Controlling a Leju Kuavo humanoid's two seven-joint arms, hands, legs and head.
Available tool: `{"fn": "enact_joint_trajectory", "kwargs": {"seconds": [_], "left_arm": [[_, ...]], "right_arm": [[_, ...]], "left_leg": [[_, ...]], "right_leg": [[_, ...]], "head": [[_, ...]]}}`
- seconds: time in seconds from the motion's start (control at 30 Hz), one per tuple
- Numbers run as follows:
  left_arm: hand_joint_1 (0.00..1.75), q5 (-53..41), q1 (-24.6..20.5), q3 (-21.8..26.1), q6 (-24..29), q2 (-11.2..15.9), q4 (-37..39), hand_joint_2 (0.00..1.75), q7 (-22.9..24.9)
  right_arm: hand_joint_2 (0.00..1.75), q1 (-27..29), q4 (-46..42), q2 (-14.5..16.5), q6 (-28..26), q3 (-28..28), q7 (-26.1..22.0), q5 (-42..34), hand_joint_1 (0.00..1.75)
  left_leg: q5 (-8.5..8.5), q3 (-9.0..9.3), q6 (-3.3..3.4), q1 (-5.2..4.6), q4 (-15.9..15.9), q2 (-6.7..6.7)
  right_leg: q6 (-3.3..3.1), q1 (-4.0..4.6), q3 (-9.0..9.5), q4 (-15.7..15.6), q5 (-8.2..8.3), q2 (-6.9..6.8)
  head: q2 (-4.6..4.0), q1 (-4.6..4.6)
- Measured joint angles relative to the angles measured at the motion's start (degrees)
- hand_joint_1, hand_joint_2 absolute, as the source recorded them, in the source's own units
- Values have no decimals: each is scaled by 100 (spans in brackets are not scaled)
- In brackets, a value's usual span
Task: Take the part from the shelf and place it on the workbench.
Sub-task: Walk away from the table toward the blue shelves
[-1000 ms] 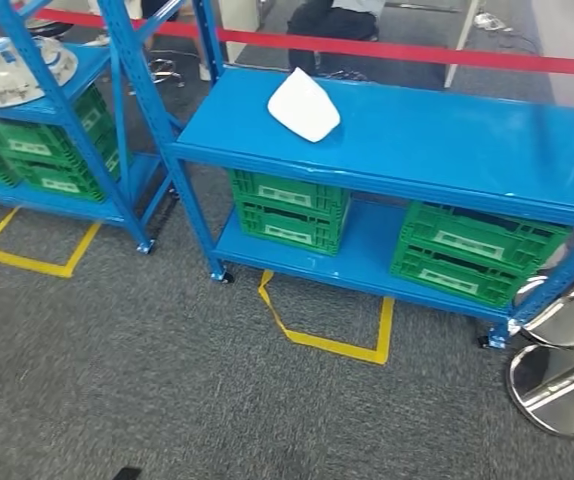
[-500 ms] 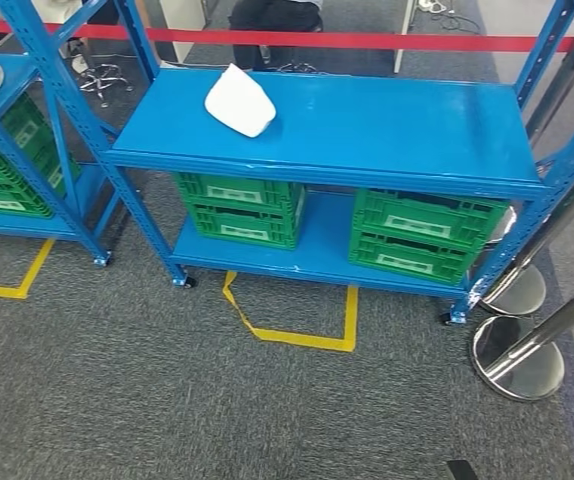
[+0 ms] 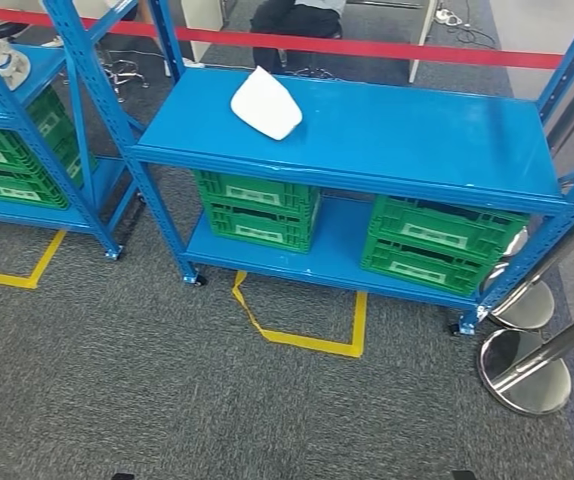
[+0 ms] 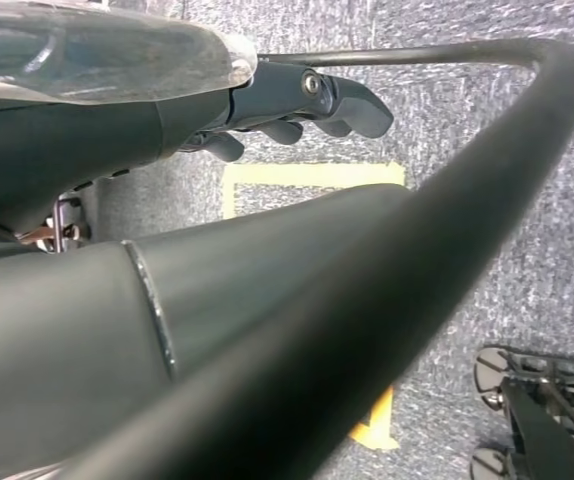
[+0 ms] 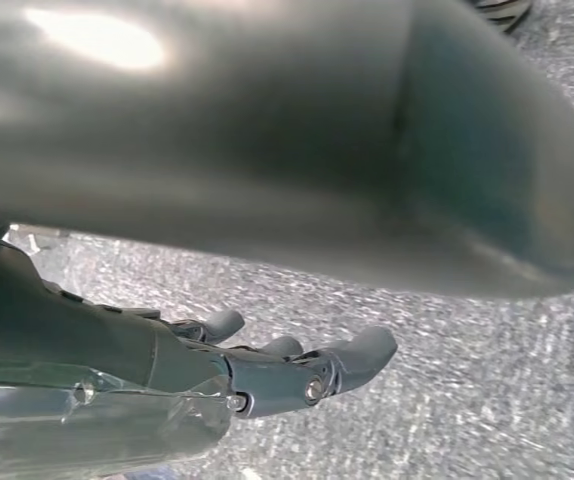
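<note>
The white, flat, rounded part (image 3: 266,103) lies on the top board of the low blue shelf (image 3: 405,135), toward its left rear. My left hand (image 4: 299,100) hangs beside my body over grey carpet, its fingers stretched out and holding nothing. In the right wrist view my right hand (image 5: 284,370) also hangs over the carpet with fingers extended and nothing in it. Both hands are far from the part.
Green crates (image 3: 257,208) (image 3: 439,245) sit on the lower board. A second blue rack (image 3: 80,110) stands to the left. Chrome stanchion bases (image 3: 525,370) stand at the right, a red belt (image 3: 390,47) runs behind, and yellow tape (image 3: 307,340) marks the carpet. A person's legs (image 3: 295,20) show beyond the belt.
The whole picture has swung sideways and back, so the camera has moved. The white part stays in the same spot on the shelf.
</note>
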Motion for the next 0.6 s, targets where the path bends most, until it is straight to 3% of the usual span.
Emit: {"fn": "enact_joint_trajectory", "kwargs": {"seconds": [0.03,0.17,0.23,0.3,0.33,0.37,0.4,0.47,0.5,0.57,0.6], "left_arm": [[0,0,-1,0,0,-2,0,0,0],[0,0,-2,0,0,-5,-1,0,0],[0,1,-2,0,0,-5,-1,0,-1],[0,8,1,0,0,-9,-1,0,-2],[0,13,5,0,0,-12,-1,0,-2],[0,18,9,0,0,-16,-1,0,-2],[0,21,11,0,0,-19,-1,0,-2],[0,24,8,0,3,-21,-1,0,-2],[0,24,4,0,6,-20,-1,0,-2],[0,27,0,0,10,-23,-1,0,-2],[0,29,1,-1,11,-27,-1,0,-2]], "right_arm": [[0,-4,0,-3,0,1,1,-1,0],[0,-3,-1,-4,0,-1,7,-19,0],[0,-7,-1,-4,-1,-1,4,-26,0],[0,-5,1,-4,-1,-1,0,-28,0],[0,-2,1,-4,-1,-1,-2,-32,0],[0,0,2,-4,-1,-1,-4,-40,0],[0,-1,1,-4,0,-1,-7,-51,0],[0,-7,0,-4,3,-1,-14,-81,0],[0,-10,-1,-5,4,-1,-20,-98,0],[0,-13,-1,-8,2,-1,-43,-137,0],[0,-11,-1,-12,-1,-1,-56,-155,0]], "left_leg": [[-8,-3,-24,-7,19,3],[-93,-48,-127,-8,152,-8],[-414,-294,-212,27,687,-28],[-785,-702,-275,85,1523,-29],[-852,-848,-295,113,1805,-29],[-797,-887,-308,135,1854,-29],[-629,-801,-315,152,1646,-29],[-195,-398,-310,170,773,-34],[-55,-221,-295,165,393,-40],[18,-76,-258,156,47,-54],[19,-73,-255,154,34,-52]], "right_leg": [[-40,9,82,-174,23,-3],[-182,0,138,-252,46,4],[-233,-26,160,-272,77,-3],[-249,-30,137,-271,88,-1],[-249,-34,133,-270,88,1],[-246,-40,135,-270,86,7],[-240,-50,144,-269,83,16],[-204,-67,166,-269,67,32],[-172,-67,171,-267,56,40],[-107,-53,167,-260,27,48],[-151,-48,167,-259,7,50]], "head": [[0,7],[0,-9],[0,-47],[0,-102],[0,-116],[0,-130],[0,-145],[0,-191],[0,-221],[0,-246],[0,-235]]}}
